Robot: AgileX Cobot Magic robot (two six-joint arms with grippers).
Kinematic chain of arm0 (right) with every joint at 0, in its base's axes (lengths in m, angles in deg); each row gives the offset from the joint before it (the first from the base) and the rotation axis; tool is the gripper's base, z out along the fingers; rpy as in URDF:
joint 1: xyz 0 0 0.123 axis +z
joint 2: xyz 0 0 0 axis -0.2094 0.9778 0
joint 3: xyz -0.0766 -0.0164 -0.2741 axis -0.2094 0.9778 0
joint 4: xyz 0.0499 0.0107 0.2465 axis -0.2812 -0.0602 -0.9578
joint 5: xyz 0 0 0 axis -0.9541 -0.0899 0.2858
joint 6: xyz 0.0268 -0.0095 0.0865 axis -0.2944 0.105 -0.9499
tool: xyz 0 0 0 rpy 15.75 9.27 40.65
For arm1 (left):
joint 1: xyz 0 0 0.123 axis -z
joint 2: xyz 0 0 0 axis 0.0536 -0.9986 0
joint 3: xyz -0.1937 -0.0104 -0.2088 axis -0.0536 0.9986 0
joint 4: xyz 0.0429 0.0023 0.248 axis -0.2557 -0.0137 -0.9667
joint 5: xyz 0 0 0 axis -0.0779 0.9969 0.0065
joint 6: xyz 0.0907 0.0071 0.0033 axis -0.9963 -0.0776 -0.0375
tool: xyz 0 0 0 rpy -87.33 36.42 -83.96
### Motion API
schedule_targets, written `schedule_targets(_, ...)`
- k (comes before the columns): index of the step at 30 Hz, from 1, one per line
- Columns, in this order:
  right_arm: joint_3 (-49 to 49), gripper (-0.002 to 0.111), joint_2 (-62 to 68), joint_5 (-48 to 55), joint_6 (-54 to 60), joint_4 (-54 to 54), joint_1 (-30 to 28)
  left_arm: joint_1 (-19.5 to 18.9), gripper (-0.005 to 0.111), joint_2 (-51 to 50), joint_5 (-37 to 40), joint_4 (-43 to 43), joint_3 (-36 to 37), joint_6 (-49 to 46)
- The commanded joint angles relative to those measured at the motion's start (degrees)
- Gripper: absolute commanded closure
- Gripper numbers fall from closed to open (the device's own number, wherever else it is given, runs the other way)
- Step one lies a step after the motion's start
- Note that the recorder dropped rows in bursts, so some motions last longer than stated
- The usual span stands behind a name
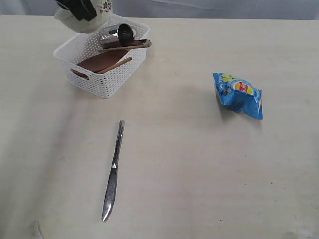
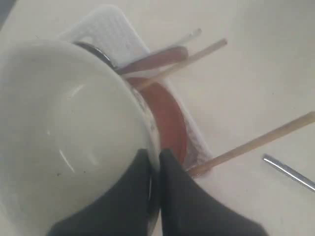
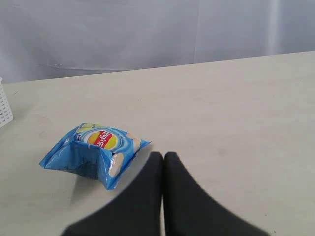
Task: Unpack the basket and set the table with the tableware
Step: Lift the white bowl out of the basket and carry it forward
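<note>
Left gripper [image 2: 155, 161] was clamped shut on the rim of the cream bowl [image 2: 64, 132], one finger inside and one outside. The bowl was round, smooth and glazed, held over the far end of the white perforated basket [image 1: 107, 82] near the table's [image 1: 199, 174] far left corner. A brown saucer [image 1: 102, 60] lay in the basket. Right gripper [image 3: 163, 158] was closed and empty, near the crinkly blue snack bag [image 3: 93, 152]. A steel knife [image 1: 113, 172] lay flat toward the near edge.

Pale grey-white draped backdrop [image 3: 147, 34] with soft vertical folds, under even, diffuse light
</note>
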Motion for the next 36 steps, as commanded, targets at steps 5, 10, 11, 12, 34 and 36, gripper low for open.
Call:
schedule_targets(5, 0.16, 0.108, -0.17, -0.37, 0.15, 0.14, 0.23, 0.29, 0.107, 13.70, 4.98, 0.14, -0.34, 2.52)
schedule_targets(10, 0.16, 0.108, -0.17, -0.37, 0.15, 0.14, 0.23, 2.03, 0.107, 20.38, 5.46, -0.32, -0.34, 3.15)
schedule_targets(11, 0.16, 0.108, -0.17, -0.37, 0.15, 0.14, 0.23, 2.65, 0.107, 21.41, 5.65, -0.32, -0.34, 3.15)
schedule_targets(12, 0.16, 0.108, -0.17, -0.37, 0.15, 0.14, 0.23, 3.69, 0.107, 22.25, 6.12, -0.32, -0.34, 3.37)
schedule_targets(34, 0.16, 0.108, -0.17, -0.37, 0.15, 0.14, 0.23, 45.07, 0.107, 22.27, 2.22, -20.31, 18.50, 22.90)
schedule_targets(36, 0.16, 0.108, -0.17, -0.37, 0.15, 0.14, 0.23, 47.19, 0.107, 20.53, -1.04, -20.22, 21.20, 23.28)
